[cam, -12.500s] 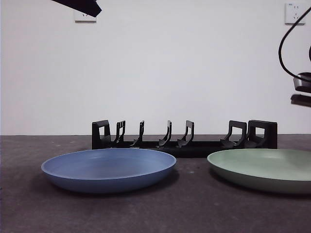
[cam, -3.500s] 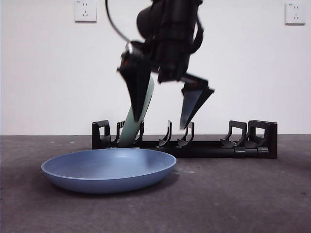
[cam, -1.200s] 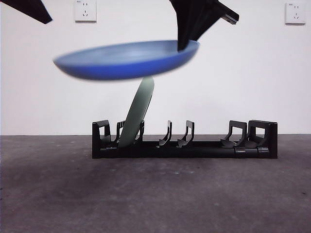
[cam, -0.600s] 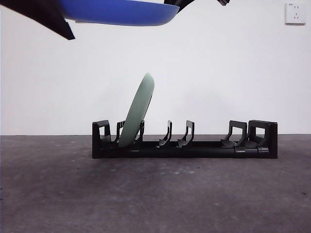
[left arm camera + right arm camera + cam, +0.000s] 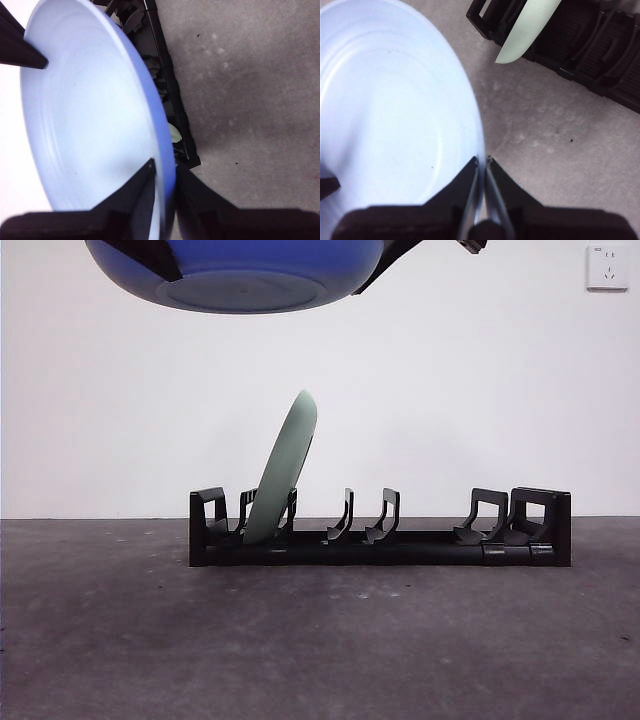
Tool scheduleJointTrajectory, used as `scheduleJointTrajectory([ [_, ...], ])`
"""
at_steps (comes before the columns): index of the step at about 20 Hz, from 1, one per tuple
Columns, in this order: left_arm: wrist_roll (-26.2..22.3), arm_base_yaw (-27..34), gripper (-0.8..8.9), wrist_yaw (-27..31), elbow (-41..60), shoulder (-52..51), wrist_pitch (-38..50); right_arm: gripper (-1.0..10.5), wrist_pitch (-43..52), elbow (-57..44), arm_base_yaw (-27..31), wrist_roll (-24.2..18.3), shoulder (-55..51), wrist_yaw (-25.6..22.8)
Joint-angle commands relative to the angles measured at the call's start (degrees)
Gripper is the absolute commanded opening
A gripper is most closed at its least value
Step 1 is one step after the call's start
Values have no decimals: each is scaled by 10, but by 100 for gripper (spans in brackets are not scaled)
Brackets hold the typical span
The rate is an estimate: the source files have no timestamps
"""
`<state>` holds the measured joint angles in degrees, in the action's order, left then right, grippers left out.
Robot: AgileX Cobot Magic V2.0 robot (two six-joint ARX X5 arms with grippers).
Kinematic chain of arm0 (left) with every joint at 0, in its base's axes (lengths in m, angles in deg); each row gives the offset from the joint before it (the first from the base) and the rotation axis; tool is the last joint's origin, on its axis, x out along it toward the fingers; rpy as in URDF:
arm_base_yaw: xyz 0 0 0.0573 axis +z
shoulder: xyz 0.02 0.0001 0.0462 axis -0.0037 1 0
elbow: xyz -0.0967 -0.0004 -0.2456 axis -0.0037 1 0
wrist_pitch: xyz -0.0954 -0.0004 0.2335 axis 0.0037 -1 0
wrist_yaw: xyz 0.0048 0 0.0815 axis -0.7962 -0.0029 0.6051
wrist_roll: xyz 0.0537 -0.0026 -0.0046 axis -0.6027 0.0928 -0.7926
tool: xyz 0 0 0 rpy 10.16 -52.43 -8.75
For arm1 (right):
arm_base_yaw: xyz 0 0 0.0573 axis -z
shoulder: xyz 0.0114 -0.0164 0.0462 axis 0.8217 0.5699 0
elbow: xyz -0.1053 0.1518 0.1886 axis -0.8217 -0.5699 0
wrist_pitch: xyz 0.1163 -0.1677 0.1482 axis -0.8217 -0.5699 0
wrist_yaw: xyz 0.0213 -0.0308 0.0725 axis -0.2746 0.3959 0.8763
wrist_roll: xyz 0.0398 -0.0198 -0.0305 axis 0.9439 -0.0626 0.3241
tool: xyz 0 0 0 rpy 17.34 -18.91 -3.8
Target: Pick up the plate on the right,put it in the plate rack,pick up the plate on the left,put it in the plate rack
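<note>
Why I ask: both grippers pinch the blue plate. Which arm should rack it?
Left, probably. Both the left gripper and right gripper clamp the blue plate, and the plate rack lies well below both grips.

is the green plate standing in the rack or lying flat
Standing: the green plate sits on edge, leaning, between prongs near one end of the plate rack.

Plain white wall point(image 5: 450, 390) behind, evenly lit, one white power socket point(image 5: 608, 267) at its upper corner; below it a dark grey, finely speckled matte surface point(image 5: 400, 640) with pale flecks, meeting the wall along a straight level line.
</note>
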<state>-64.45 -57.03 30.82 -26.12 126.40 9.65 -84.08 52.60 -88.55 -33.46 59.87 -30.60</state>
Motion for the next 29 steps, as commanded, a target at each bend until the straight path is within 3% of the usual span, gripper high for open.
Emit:
scheduleJointTrajectory([
  [1, 20, -3, -8, -3, 4, 7, -8, 10, -13, 2, -7, -25, -4, 23],
  [3, 33, -5, -9, -11, 4, 7, -8, 24, -13, 5, -7, -28, -5, 22],
  [8, 48, -7, -8, -31, 4, 7, -8, 318, -13, 27, -7, -31, -8, 22],
  [13, 61, -9, -8, -33, 4, 7, -8, 348, -13, 74, -7, -30, -11, 12],
  [18, 101, -9, -8, -61, 4, 7, -3, 348, -13, 147, -7, -26, -15, -45],
  [22, 202, -9, -8, -140, 4, 7, 33, 348, -13, 202, -7, -26, -34, -122],
  [25, 282, -9, -8, -207, 4, 10, 108, 347, -13, 225, -7, -27, -59, -173],
  [27, 374, -9, -8, -250, 4, 21, 200, 347, -13, 228, -7, -26, -90, -183],
  [29, 463, -8, -8, -259, 4, 40, 292, 347, -13, 228, -7, -26, -122, -183],
])
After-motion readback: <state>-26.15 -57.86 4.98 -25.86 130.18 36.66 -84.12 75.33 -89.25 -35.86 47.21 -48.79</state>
